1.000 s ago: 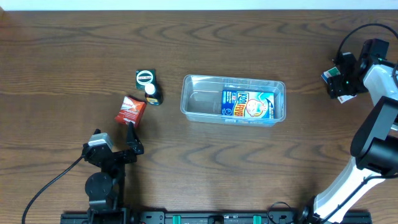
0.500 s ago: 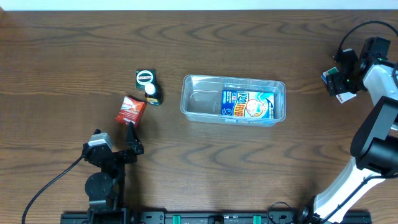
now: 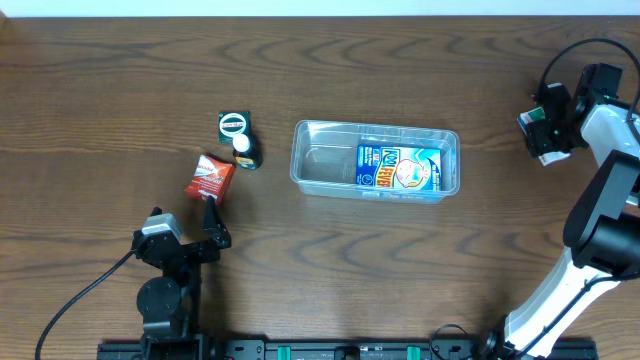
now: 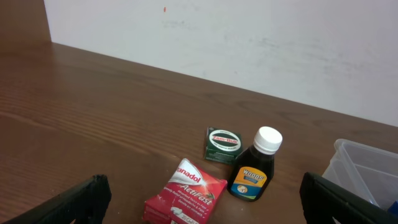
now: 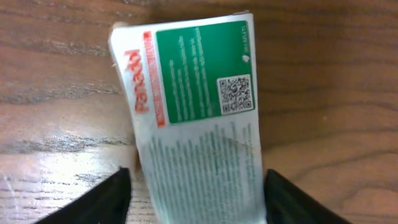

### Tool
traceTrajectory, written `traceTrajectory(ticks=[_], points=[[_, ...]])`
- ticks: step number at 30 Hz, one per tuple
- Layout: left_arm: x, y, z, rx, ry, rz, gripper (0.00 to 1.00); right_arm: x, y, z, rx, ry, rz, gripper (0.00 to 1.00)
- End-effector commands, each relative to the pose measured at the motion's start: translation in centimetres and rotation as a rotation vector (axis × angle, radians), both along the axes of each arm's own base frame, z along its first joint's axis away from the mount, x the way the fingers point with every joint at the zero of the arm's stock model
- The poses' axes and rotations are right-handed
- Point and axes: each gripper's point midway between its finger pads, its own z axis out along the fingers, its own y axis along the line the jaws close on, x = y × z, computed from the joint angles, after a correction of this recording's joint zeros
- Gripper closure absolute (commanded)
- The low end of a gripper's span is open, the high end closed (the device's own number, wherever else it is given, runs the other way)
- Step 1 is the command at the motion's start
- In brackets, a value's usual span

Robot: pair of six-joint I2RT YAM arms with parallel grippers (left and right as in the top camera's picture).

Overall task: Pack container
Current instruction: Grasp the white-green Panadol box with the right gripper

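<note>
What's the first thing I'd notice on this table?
The clear plastic rectangular tub sits in the middle, with a blue-and-white packet lying inside. At the far right, the right tool is closing around a white-and-green cardboard box. Left of the tub sit a red box and a dark white-capped bottle.

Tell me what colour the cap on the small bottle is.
White; the cap shows best in the left wrist view.

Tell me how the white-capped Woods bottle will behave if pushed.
The Woods bottle stands upright and is taller than wide, so a push near its white cap would probably tip it. Its dark contents suggest some heft for its size. The glossy surface may slip when gripped.
</note>
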Motion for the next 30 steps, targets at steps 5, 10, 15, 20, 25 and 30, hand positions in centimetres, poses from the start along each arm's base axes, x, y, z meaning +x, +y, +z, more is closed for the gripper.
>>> traceTrajectory(ticks=[5,10,15,20,25,30], points=[[-0.1,0.6,-1.9,-0.003,0.057,0.031,0.02,0.1,0.6,-0.3,0.074,-0.012,-0.047,0.59],[-0.1,0.6,-1.9,-0.003,0.057,0.031,0.02,-0.3,0.8,-0.2,0.093,-0.002,-0.093,0.65],[-0.1,0.5,-1.9,-0.004,0.057,0.031,0.02,-0.6,1.0,1.6,0.095,0.006,-0.091,0.64],[-0.1,0.6,-1.9,-0.003,0.057,0.031,0.02,0.0,1.3,6.8,0.087,-0.05,-0.077,0.64],[-0.1,0.6,-1.9,-0.003,0.057,0.031,0.02,1.4,4.5,14.6,0.124,-0.2,0.005,0.65],[-0.1,0.5,-1.9,-0.003,0.057,0.031,0.02,1.4,11.3,22.0,0.224,-0.361,0.174,0.64]])
